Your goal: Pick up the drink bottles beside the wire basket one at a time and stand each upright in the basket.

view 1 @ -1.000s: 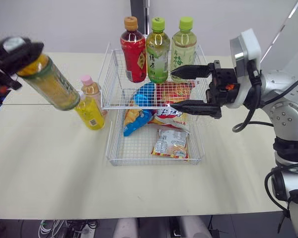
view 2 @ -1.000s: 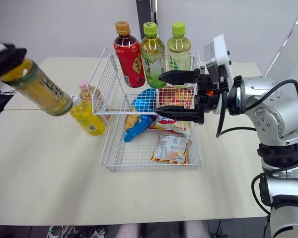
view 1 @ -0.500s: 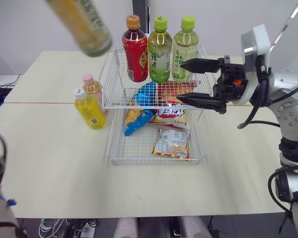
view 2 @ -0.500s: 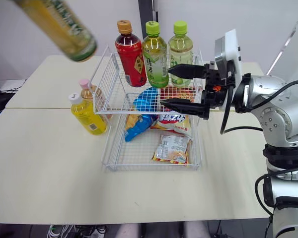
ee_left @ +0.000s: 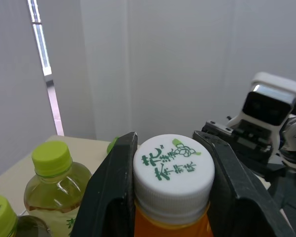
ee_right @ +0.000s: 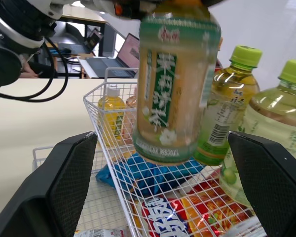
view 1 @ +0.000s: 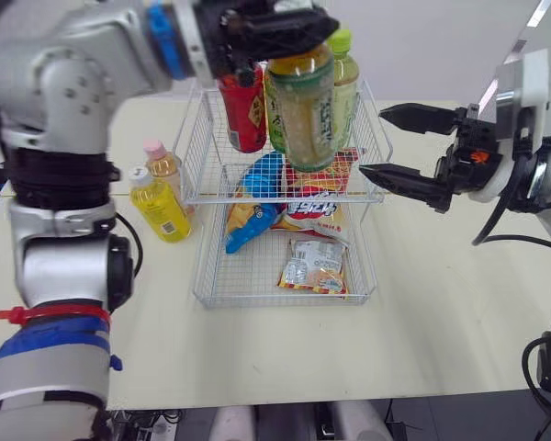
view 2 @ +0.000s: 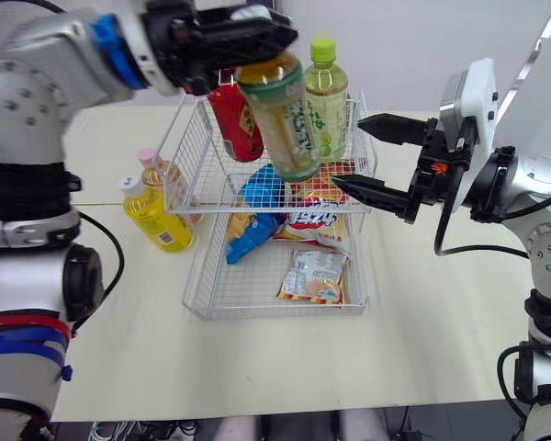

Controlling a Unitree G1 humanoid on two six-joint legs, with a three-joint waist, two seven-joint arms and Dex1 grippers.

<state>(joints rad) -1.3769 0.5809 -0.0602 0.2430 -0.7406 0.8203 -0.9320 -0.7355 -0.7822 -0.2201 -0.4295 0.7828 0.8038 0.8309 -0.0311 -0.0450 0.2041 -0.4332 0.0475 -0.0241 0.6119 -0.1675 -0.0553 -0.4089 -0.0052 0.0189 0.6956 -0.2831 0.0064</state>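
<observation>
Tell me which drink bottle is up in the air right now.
The white-capped, green-labelled tea bottle: the left gripper holds it by the cap above the wire basket; the others stand in it or on the table.

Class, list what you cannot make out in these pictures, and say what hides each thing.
Red bottle: cap hidden behind the left gripper, both eye views.
Middle green-capped bottle: mostly covered by the held tea bottle, eye views.
Pink-capped bottle: label blocked by the yellow bottle, eye views.

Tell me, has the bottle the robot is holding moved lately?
Yes. The held bottle went from left of the wire basket to above its upper tier.
</observation>
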